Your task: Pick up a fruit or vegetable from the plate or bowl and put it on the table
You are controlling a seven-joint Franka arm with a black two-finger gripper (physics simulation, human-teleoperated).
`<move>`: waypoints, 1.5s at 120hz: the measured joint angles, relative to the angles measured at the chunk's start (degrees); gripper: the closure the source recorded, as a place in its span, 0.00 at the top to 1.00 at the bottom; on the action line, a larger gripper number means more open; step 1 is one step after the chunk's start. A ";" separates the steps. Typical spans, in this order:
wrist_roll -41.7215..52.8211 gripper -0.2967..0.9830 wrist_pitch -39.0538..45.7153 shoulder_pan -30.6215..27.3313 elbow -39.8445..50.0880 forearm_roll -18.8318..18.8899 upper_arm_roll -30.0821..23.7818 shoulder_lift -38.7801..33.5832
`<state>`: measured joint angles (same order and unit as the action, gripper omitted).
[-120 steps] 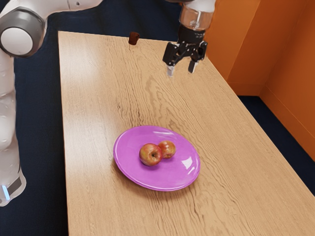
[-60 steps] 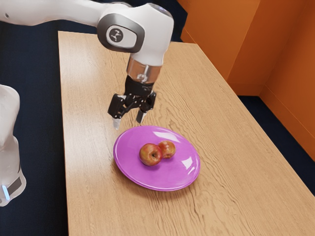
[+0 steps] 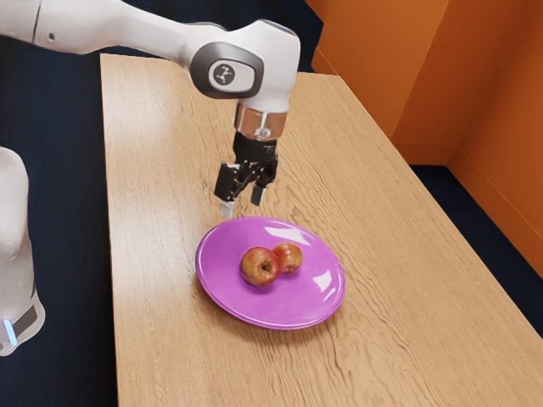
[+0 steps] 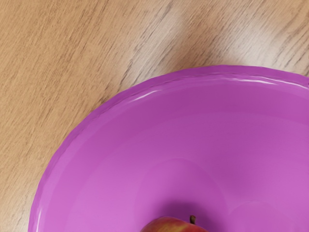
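The wood-grained worktop (image 3: 382, 254) spreads beneath the claw (image 3: 243, 202). Lower than the claw, and toward the exterior view's bottom from it, the glossy purple plate (image 3: 246, 303) rests on the worktop. The claw itself is released: its two fingers (image 3: 226, 207) point down and stand moderately apart, above the level of the plate and its fruit. Against the frame half a second ago, the claw has shifted toward the exterior view's right, and the gap between its fingers looks somewhat narrower there. The plate and fruit lie as they did. Both apples are on the plate, below the claw and off toward the exterior view's lower right from it. The larger-looking red-and-yellow apple (image 3: 258, 267) sits beside the smaller-looking apple (image 3: 289, 257); whether they touch, I cannot tell. The wrist view catches the top of one apple, with its short brown stem (image 4: 192, 220).
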<state>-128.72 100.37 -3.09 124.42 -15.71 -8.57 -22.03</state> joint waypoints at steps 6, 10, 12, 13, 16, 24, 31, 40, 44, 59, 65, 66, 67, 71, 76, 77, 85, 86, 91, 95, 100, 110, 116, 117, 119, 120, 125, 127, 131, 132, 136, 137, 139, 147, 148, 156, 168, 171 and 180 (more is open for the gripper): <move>0.86 0.77 0.38 -0.02 -0.02 -0.01 -0.05 0.58; 1.43 0.77 0.65 0.04 -0.02 -0.01 -0.11 0.88; 1.70 0.77 0.78 0.12 -0.03 -0.01 -0.18 0.99; 1.84 0.77 0.85 0.19 -0.03 -0.01 -0.22 1.06; 2.23 0.77 1.06 0.38 -0.01 -0.02 -0.34 1.29; 3.28 0.77 1.70 0.71 0.03 -0.06 -1.02 1.94; 4.16 0.77 2.32 1.13 0.05 -0.14 -1.39 2.48; 5.28 0.77 3.05 1.80 0.05 -0.19 -1.57 3.24; 5.76 0.77 3.37 1.94 0.05 -0.24 -1.59 3.63; 7.37 0.77 4.71 2.12 0.06 -0.68 -2.46 5.20; 7.94 0.77 5.19 2.18 0.06 -1.00 -2.68 5.55; 8.03 0.77 5.27 2.19 0.06 -1.05 -2.70 5.59; 8.12 0.77 5.34 2.19 0.06 -1.09 -2.72 5.62; 8.46 0.77 5.62 2.24 0.06 -1.23 -2.78 5.71; 8.87 0.77 5.93 2.27 0.06 -1.36 -2.82 5.89; 8.95 0.77 5.98 2.26 0.06 -1.41 -2.83 5.93; 9.58 0.77 6.35 2.03 0.05 -1.92 -2.80 6.22; 9.66 0.77 6.38 1.98 0.05 -1.97 -2.80 6.29; 10.05 0.77 6.56 1.79 0.05 -2.19 -2.78 6.65; 10.34 0.77 6.73 1.71 0.05 -2.32 -2.77 7.03; 10.68 0.77 6.98 1.73 0.06 -2.44 -2.77 7.47; 11.28 0.77 7.56 2.12 0.05 -2.63 -2.81 8.26; 11.61 0.77 7.88 2.36 0.07 -2.96 -2.83 8.74; 11.66 0.77 7.93 2.38 0.08 -3.04 -2.84 8.80; 11.76 0.77 8.02 2.41 0.10 -3.21 -2.84 8.90; 11.81 0.77 8.06 2.43 0.10 -3.29 -2.84 8.95; 12.05 0.77 8.28 2.47 0.12 -3.62 -2.85 9.17; 12.14 0.77 8.37 2.48 0.13 -3.73 -2.85 9.32; 12.32 0.77 8.56 2.53 0.14 -3.91 -2.85 9.68; 12.37 0.77 8.61 2.53 0.14 -3.95 -2.85 9.79; 12.54 0.77 8.79 2.53 0.14 -4.08 -2.85 10.21; 12.58 0.77 8.83 2.53 0.14 -4.11 -2.85 10.30; 12.66 0.77 8.93 2.52 0.14 -4.16 -2.85 10.46; 12.96 0.77 9.28 2.54 0.14 -4.30 -2.85 10.84; 12.99 0.77 9.32 2.54 0.14 -4.32 -2.85 10.90; 13.26 0.77 9.56 2.51 0.14 -4.59 -2.85 11.53; 13.82 0.77 10.07 2.54 0.36 -5.29 -2.84 12.35; 13.95 0.77 10.20 2.54 0.37 -5.40 -2.84 12.57; 14.33 0.77 10.61 2.57 0.38 -5.93 -2.84 13.43</move>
<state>-114.39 110.99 -0.53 124.81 -21.64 -11.42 -8.61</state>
